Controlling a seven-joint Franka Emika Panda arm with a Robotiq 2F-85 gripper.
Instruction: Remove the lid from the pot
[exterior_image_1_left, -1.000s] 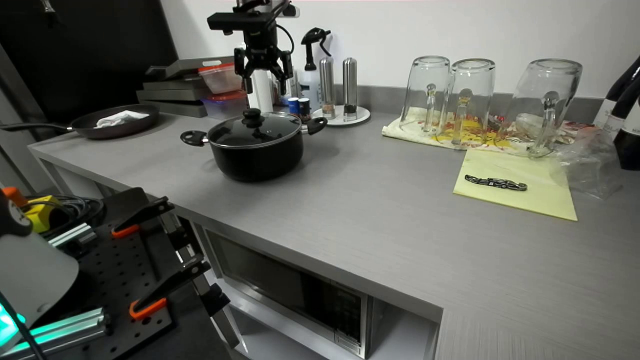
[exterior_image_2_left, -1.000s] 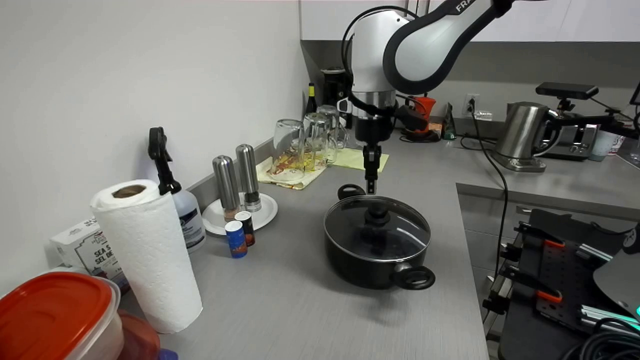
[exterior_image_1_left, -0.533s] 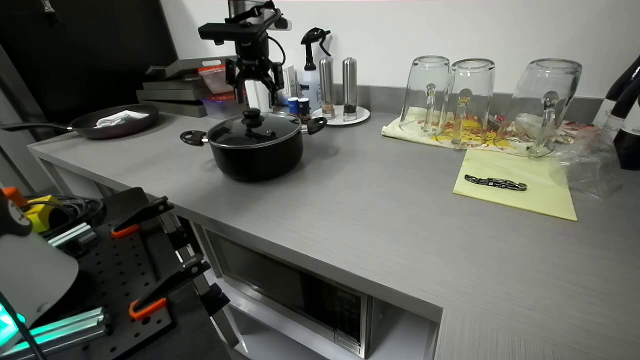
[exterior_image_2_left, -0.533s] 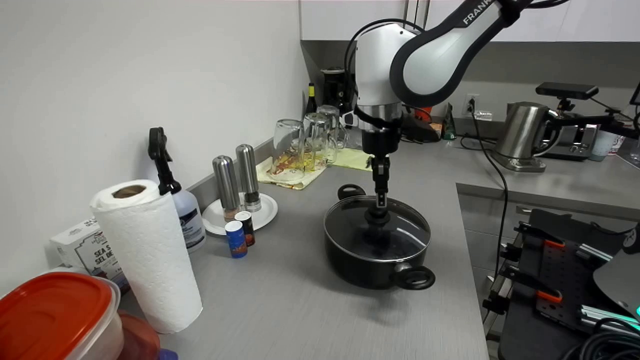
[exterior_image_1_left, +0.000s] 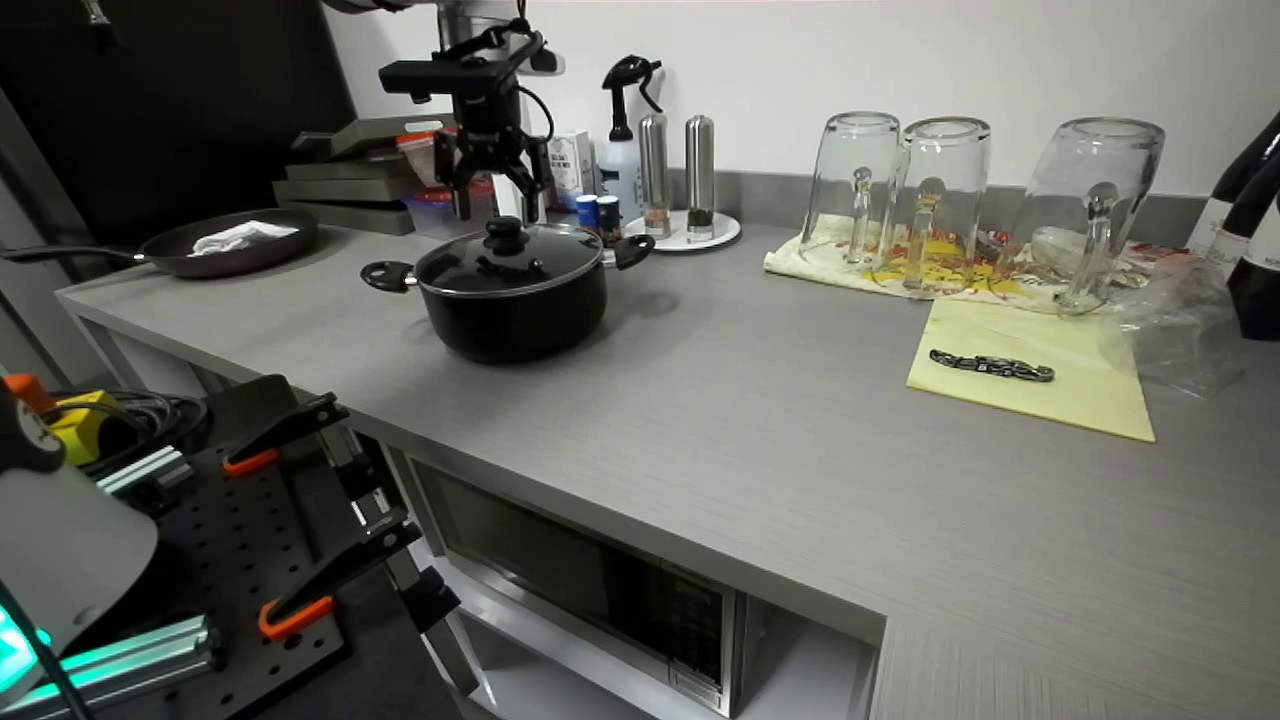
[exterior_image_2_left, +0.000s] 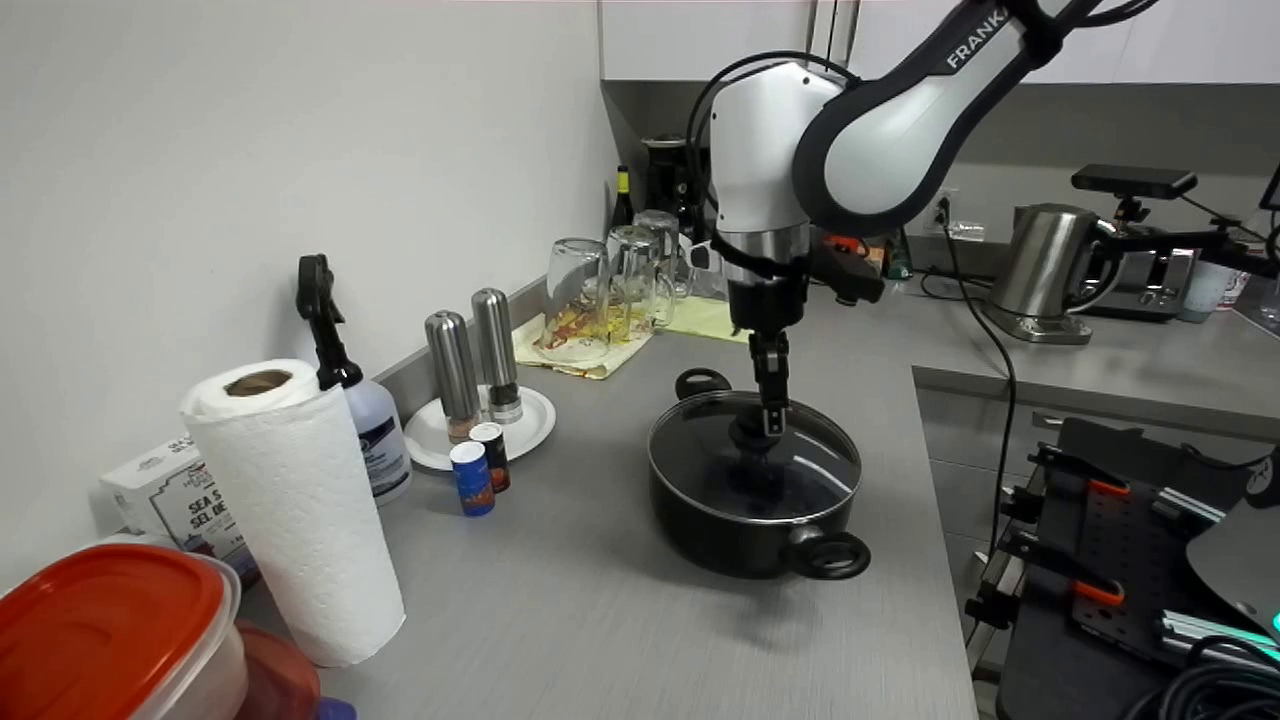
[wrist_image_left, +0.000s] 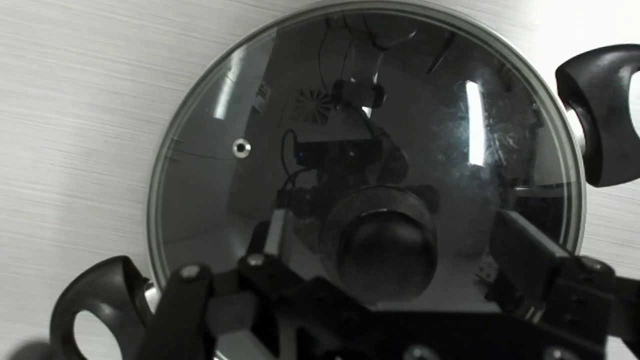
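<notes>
Hovering right over the lid (exterior_image_2_left: 760, 490) atop the pot (exterior_image_1_left: 515, 325) on the bench (exterior_image_1_left: 750, 400); framing the knob (wrist_image_left: 387, 250) in the wrist view with the tool (exterior_image_1_left: 497, 209) spread wide!

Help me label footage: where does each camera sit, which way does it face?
Exterior view: above the counter, facing along it past the pot; arm and gripper show.
Exterior view: from the counter's front side, facing glass mugs; gripper and arm's end show.
Wrist view: above the lid, facing down; gripper fingers show.
Both exterior views share pot, lid, gripper.
</notes>
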